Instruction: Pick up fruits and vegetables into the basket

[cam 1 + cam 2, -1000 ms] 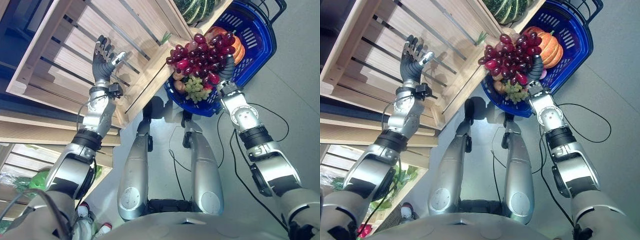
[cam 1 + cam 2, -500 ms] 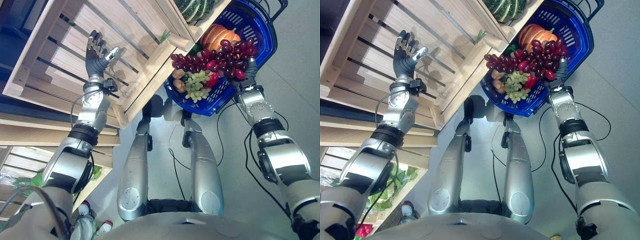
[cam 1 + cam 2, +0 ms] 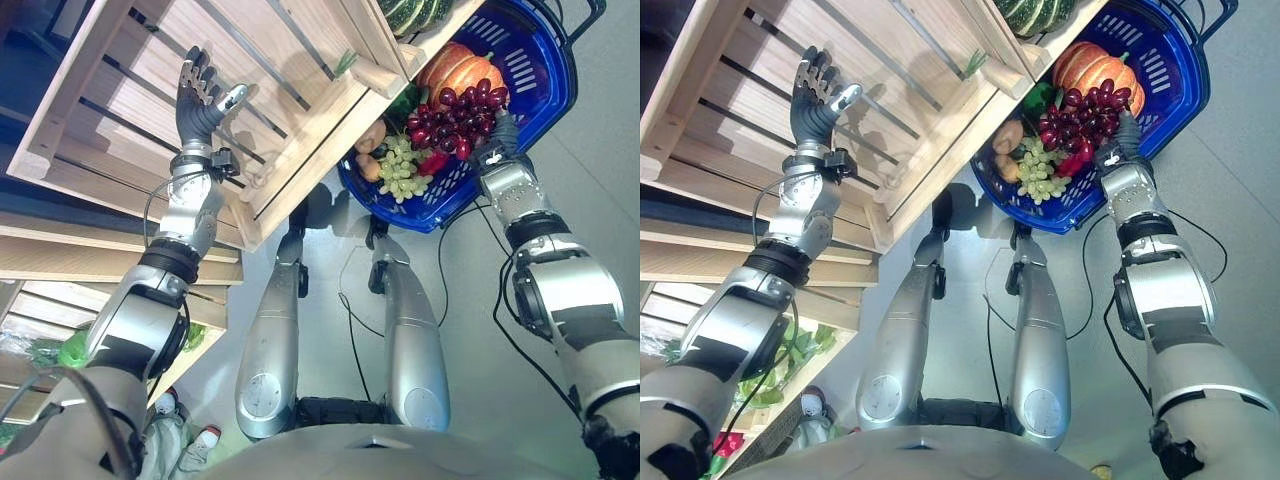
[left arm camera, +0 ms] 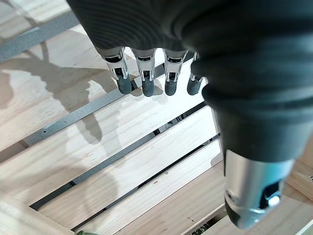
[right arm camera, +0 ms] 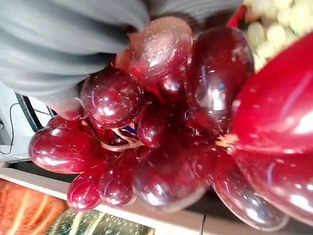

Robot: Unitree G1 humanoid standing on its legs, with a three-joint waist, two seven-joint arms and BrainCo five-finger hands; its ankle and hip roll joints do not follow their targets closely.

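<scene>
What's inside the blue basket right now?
In the blue basket: a pumpkin, green grapes, and red grapes at the right robot hand. Anything beneath them is covered.

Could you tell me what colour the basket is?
Blue; the basket shows best in the right eye view.

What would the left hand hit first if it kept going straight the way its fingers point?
Most likely the slatted bottom of the wooden crate. The left hand is open, its fingers aimed at the pale boards with nothing between them, though how far off the boards are is unclear.
</scene>
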